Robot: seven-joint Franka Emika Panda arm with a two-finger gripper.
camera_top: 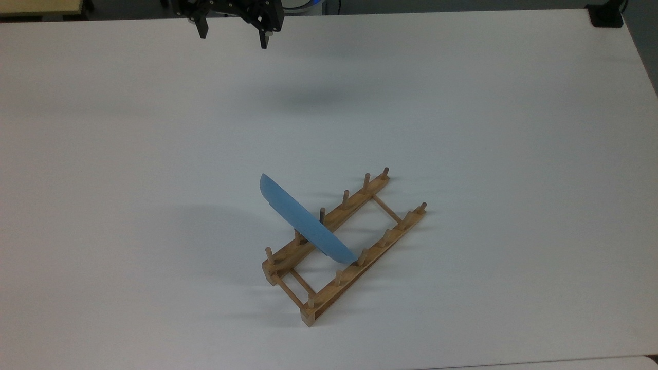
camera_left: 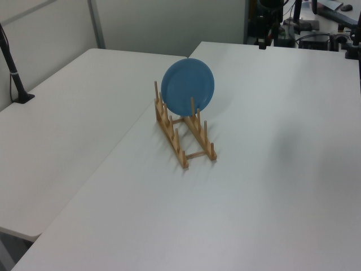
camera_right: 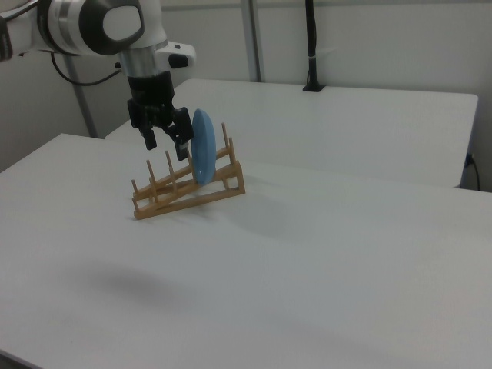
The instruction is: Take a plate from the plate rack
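White table [camera_top: 462, 103] w/ plate rack [camera_top: 354, 241] holding upright plate [camera_top: 303, 221]; fingers [camera_top: 201, 28] wide apart.

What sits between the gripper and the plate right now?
Nothing: in the top view, bare white table separates the open gripper from the plate standing in the plate rack.

Top view: high, tilted down, facing the gripper [camera_top: 232, 35] at the table's [camera_top: 462, 128] far edge. Left view: across the table from the gripper. Right view: low, nearer, opposite side. All 3 share the plate rack [camera_left: 185, 135].
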